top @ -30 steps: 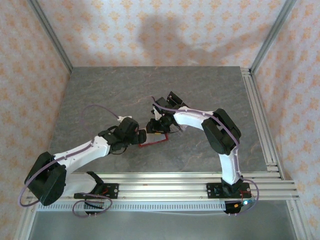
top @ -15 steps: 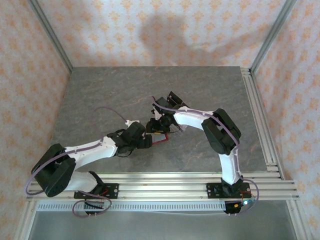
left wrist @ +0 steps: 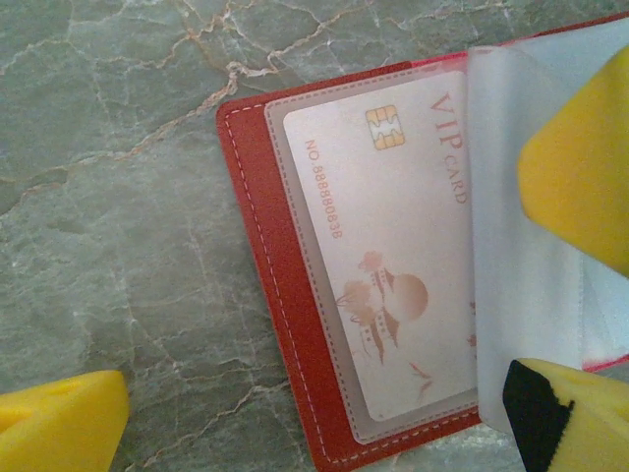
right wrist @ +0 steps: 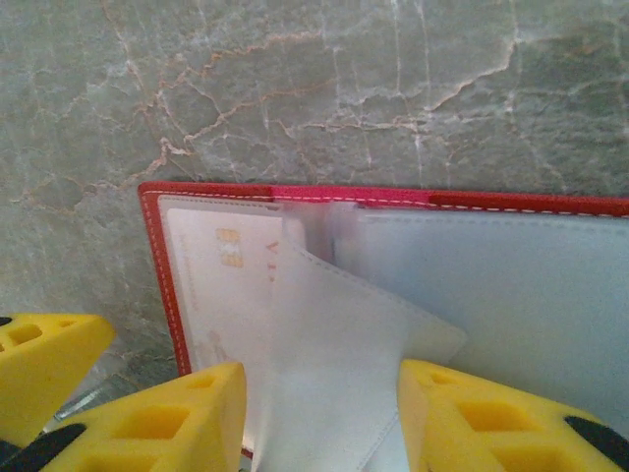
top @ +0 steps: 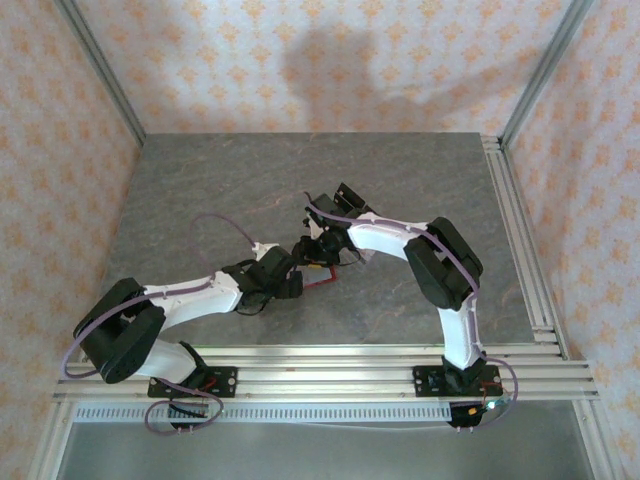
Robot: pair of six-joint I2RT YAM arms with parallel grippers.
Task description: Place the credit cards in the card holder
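Note:
The red card holder (top: 322,281) lies open on the table between both grippers. In the left wrist view its red edge (left wrist: 275,275) frames a clear pocket holding a pale pink credit card (left wrist: 393,256) printed "VIP card" with a gold chip. My left gripper (left wrist: 324,403) stands wide open over the holder's near corner, its fingers either side, touching nothing. My right gripper (right wrist: 319,413) is part open, its yellow fingers (right wrist: 167,413) astride a raised translucent leaf (right wrist: 344,354) of the holder (right wrist: 157,275). The card (right wrist: 221,285) shows under that leaf.
The grey marble table (top: 250,180) is bounded by aluminium rails at the right (top: 520,230) and along the near edge (top: 350,365). Patterned walls close in the back and sides. The two grippers (top: 290,285) (top: 315,262) sit very close together.
My left arm has swung right and lower, bringing its gripper closer to the holder. The right arm has stayed in place.

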